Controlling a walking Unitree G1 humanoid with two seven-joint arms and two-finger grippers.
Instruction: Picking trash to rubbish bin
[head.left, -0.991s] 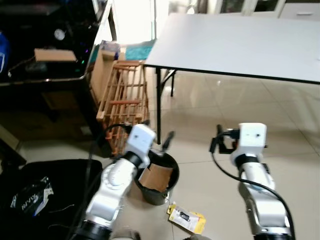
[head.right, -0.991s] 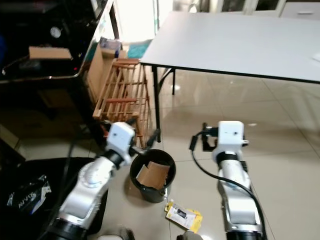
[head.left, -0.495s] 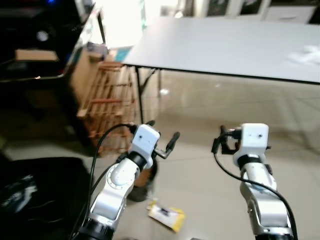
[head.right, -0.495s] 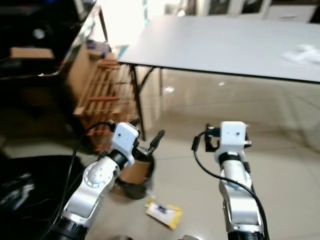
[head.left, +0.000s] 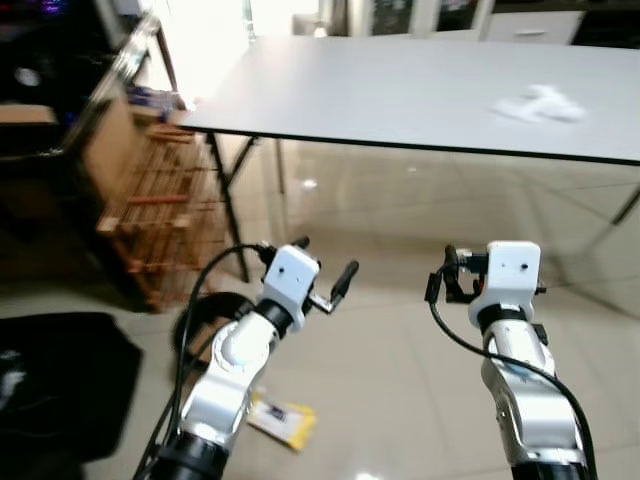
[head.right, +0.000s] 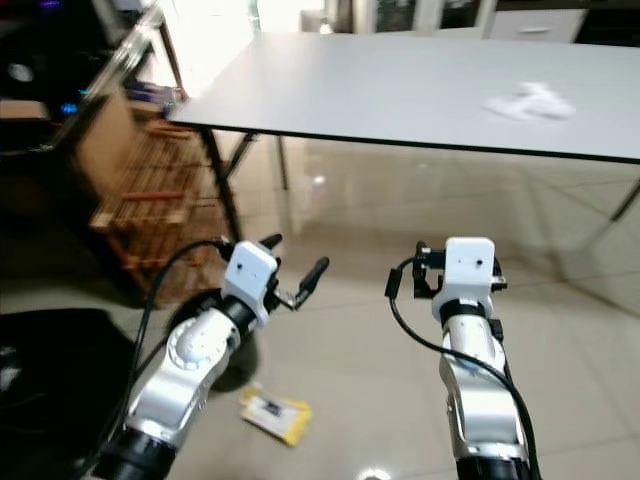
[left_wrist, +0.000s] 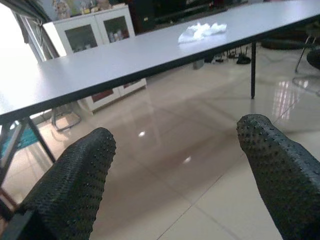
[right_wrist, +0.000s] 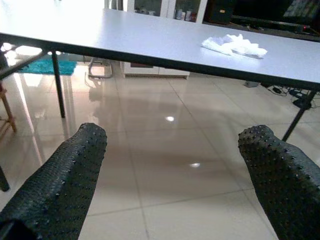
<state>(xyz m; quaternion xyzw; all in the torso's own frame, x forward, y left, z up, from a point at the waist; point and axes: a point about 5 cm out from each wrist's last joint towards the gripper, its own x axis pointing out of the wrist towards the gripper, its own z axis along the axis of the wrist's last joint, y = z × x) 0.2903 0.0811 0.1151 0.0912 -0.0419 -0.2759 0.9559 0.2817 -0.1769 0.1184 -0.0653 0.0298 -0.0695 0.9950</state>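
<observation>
Shiny tiled floor (head.left: 400, 380) under long grey counter (head.left: 400, 90). Round black rubbish bin (head.right: 235, 365) half hidden behind left arm. Flat yellow packet (head.left: 280, 421) beside it. White crumpled tissue (head.left: 540, 103) on counter. Left end effector (left_wrist: 175, 165), right end effector (right_wrist: 175, 170) raised forward, fingers apart, empty.

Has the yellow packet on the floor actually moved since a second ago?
Cannot tell of real motion: the yellow packet stays beside the bin; the whole view swung, so the camera turned.

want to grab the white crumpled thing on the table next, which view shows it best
The right wrist view: the white crumpled tissue lies large and sharp on the grey table. The left wrist view shows it farther off; both eye views show it small and washed out.
</observation>
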